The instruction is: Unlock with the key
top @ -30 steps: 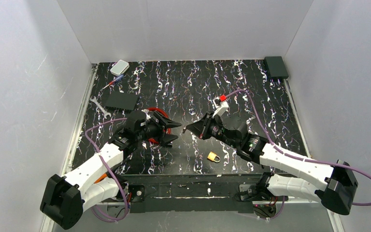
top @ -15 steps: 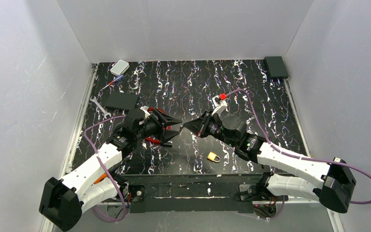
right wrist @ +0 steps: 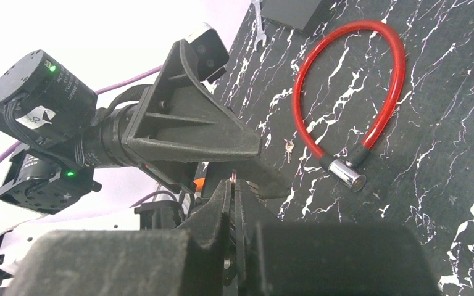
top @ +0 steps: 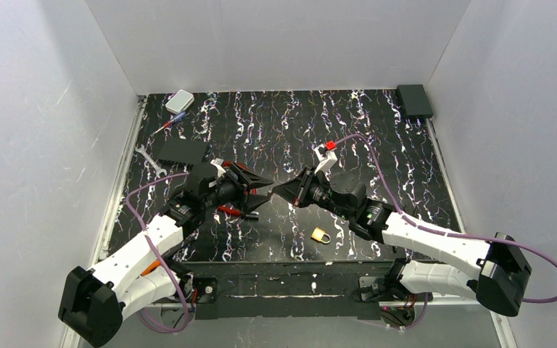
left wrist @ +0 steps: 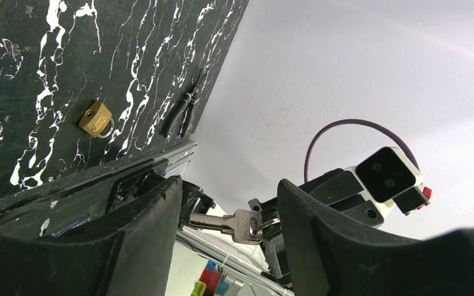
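Observation:
My right gripper [top: 278,191] is shut on the ring of a silver key [left wrist: 237,223], and a thin edge of that ring shows between its pads [right wrist: 233,185]. The key's blade points sideways into the gap of my open left gripper [left wrist: 228,188], between both fingers and close to one of them. In the top view the two grippers meet tip to tip above the mat, left gripper [top: 262,193] facing right. A small brass padlock [top: 320,235] lies on the mat near the front edge, also in the left wrist view [left wrist: 95,118]. A red cable lock [right wrist: 345,92] lies under the left gripper.
A small loose key [right wrist: 289,150] lies just outside the cable lock's loop. Pliers [left wrist: 185,111] lie by the mat's edge. A wrench [top: 149,159], black box [top: 180,151], screwdriver [top: 168,125] and white case [top: 180,100] sit at the back left; a black block [top: 414,100] is back right.
My right gripper has moved left with the key until its tip reaches the left gripper. The left gripper has shifted slightly right and its jaws have narrowed a little.

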